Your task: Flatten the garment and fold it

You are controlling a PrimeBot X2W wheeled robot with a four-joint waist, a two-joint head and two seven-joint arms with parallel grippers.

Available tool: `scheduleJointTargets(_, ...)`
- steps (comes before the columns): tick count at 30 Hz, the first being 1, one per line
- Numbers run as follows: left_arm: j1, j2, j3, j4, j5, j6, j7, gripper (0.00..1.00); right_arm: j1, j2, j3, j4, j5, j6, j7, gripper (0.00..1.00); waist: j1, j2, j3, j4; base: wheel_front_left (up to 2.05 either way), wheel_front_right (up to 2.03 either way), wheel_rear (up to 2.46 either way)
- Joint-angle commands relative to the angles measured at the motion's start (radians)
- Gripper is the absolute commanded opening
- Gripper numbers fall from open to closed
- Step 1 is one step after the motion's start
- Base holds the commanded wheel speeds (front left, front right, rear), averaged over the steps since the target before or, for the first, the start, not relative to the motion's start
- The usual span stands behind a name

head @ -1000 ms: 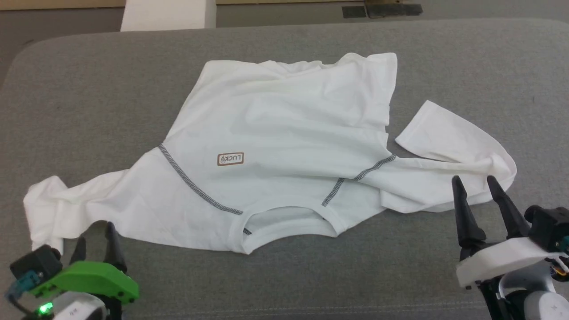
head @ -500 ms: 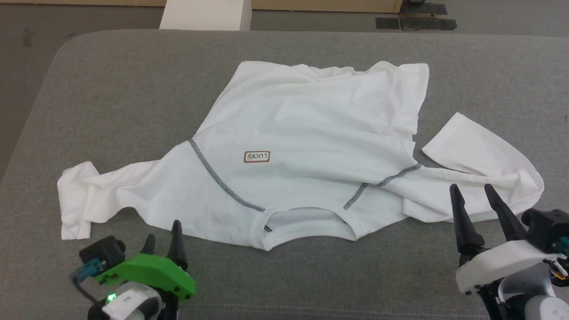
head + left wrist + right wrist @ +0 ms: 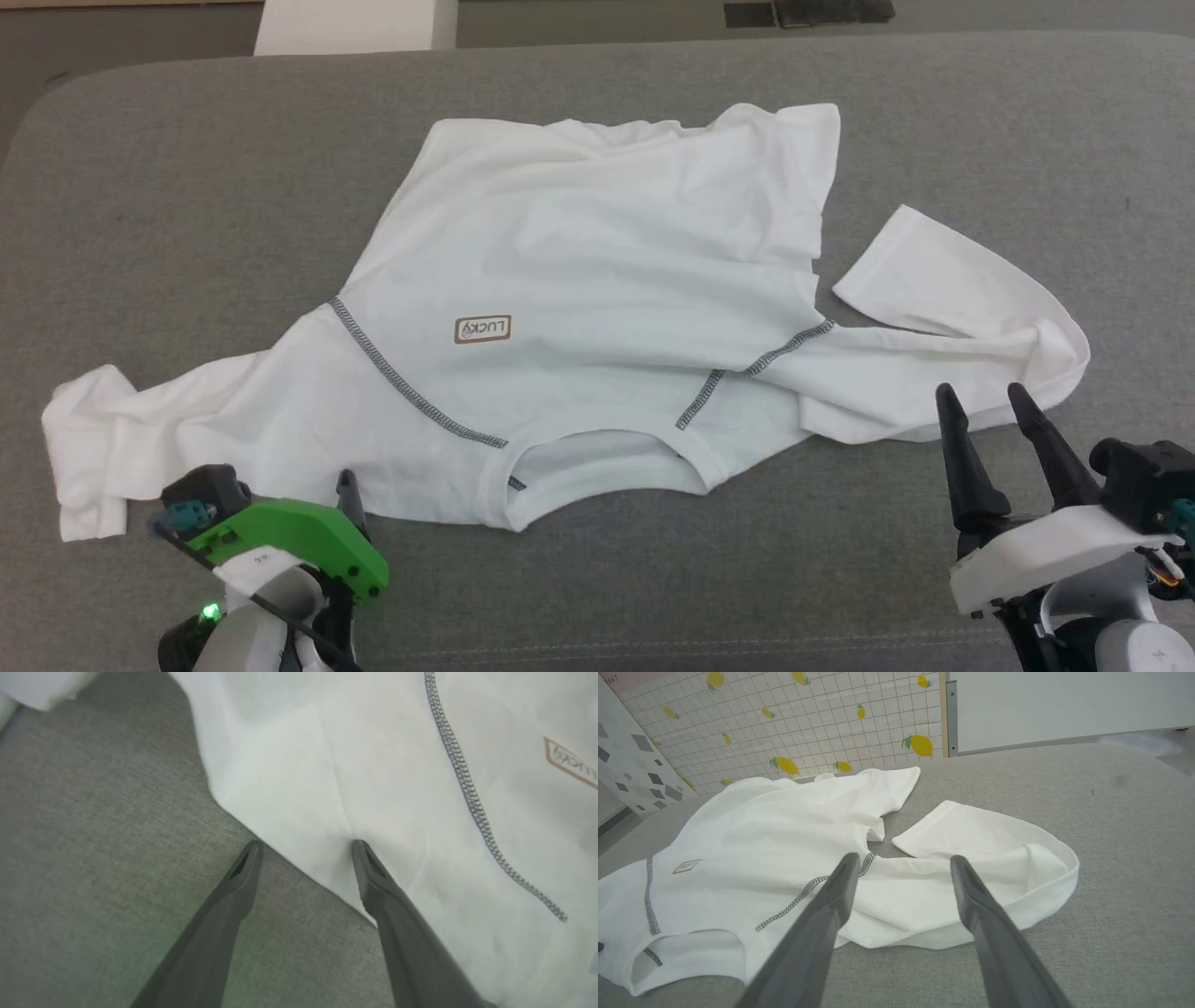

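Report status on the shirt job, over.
Left end effector open, straddling shirt edge. Right end effector open, near doubled-back sleeve. Shirt spread, wrinkled, not folded. Box beyond, clear of work.

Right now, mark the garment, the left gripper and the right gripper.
garment [image 3: 597, 243]: head view, middle of its body panel.
left gripper [image 3: 306, 843]: left wrist view, midway between its fingertips.
right gripper [image 3: 980, 392]: head view, midway between its fingertips.

Open left gripper [image 3: 306, 845] astride white garment [image 3: 373, 779] edge
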Motion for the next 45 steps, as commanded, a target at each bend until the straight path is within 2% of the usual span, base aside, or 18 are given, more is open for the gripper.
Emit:
scheduleJointTargets(1, -0.011, -0.005, -0.006, 0.018, -0.02, -0.013, 0.011, 1.0, -0.012, 0.0, 0.0, 0.004, 0.006, -0.002, -0.009, 1.0, 0.0001, -0.0001, 0.01, -0.013, 0.0, 0.0, 0.0)
scheduleJointTargets(5, -0.021, -0.012, -0.022, 0.03, -0.033, -0.037, 0.031, 1.0, -0.012, 0.0, -0.001, 0.01, 0.008, -0.002, -0.013, 1.0, 0.0001, -0.0001, 0.013, -0.018, 0.0, 0.0, 0.0)
scheduleJointTargets(7, -0.025, -0.012, -0.029, 0.037, -0.036, -0.044, 0.039, 0.25, -0.015, 0.0, 0.0, 0.014, 0.01, -0.002, -0.014, 1.0, 0.0001, -0.0001, 0.013, -0.02, 0.0, 0.0, 0.0)
scheduleJointTargets(8, -0.026, -0.011, -0.034, 0.04, -0.036, -0.049, 0.043, 0.0, -0.016, 0.0, 0.001, 0.015, 0.01, -0.002, -0.014, 1.0, 0.0001, -0.0001, 0.013, -0.02, 0.0, 0.0, 0.0)
scheduleJointTargets(17, -0.004, -0.013, -0.034, 0.004, -0.043, -0.066, 0.013, 0.0, -0.005, 0.0, -0.026, 0.056, 0.015, -0.002, 0.052, 1.0, 0.0001, -0.0001, 0.009, -0.004, 0.0, 0.0, 0.0)
scheduleJointTargets(22, 0.008, 0.005, -0.006, -0.031, -0.03, -0.046, -0.037, 0.0, -0.044, 0.0, -0.058, 0.113, 0.013, -0.002, 0.096, 1.0, 0.0001, -0.0001, 0.023, 0.013, 0.0, 0.0, 0.0)
scheduleJointTargets(29, 0.01, 0.043, 0.046, -0.037, -0.02, -0.02, -0.09, 0.0, -0.098, 0.0, -0.047, 0.179, 0.007, -0.002, 0.177, 1.0, 0.0001, -0.0001, 0.037, 0.035, 0.0, 0.0, 0.0)
scheduleJointTargets(38, 0.015, 0.037, 0.042, -0.043, -0.039, -0.042, -0.093, 0.0, -0.066, 0.0, 0.007, 0.203, 0.02, -0.002, 0.303, 1.0, 0.0001, -0.0001, 0.04, 0.053, 0.0, 0.0, 0.0)
scheduleJointTargets(45, 0.015, 0.028, 0.031, -0.045, -0.05, -0.058, -0.095, 0.0, -0.061, 0.0, 0.09, 0.154, -0.044, -0.002, 0.318, 1.0, 0.0001, -0.0001, 0.045, 0.05, 0.0, 0.0, 0.0)
